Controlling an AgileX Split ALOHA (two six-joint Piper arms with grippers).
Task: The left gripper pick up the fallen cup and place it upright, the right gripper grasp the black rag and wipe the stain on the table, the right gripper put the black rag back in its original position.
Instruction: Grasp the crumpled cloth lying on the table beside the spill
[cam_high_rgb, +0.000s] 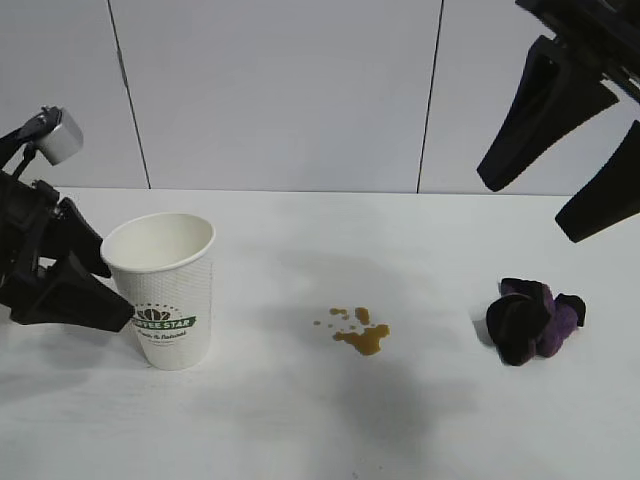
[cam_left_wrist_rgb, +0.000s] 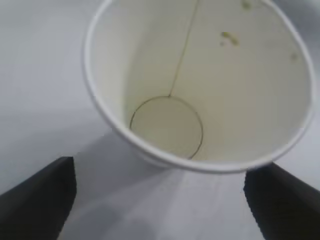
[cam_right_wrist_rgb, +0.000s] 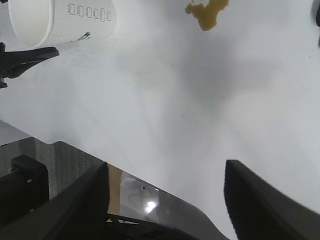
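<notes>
With the cup (cam_high_rgb: 165, 290) upright, the black rag (cam_high_rgb: 533, 318) lies seemingly almost straight below the right gripper (cam_high_rgb: 565, 190), whose jaws hang apart and empty.

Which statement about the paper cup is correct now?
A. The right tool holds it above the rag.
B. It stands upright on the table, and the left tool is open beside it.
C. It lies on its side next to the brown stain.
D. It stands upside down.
B: the cup stands with its mouth up on the table, and the left tool is open beside it, not gripping it.
</notes>
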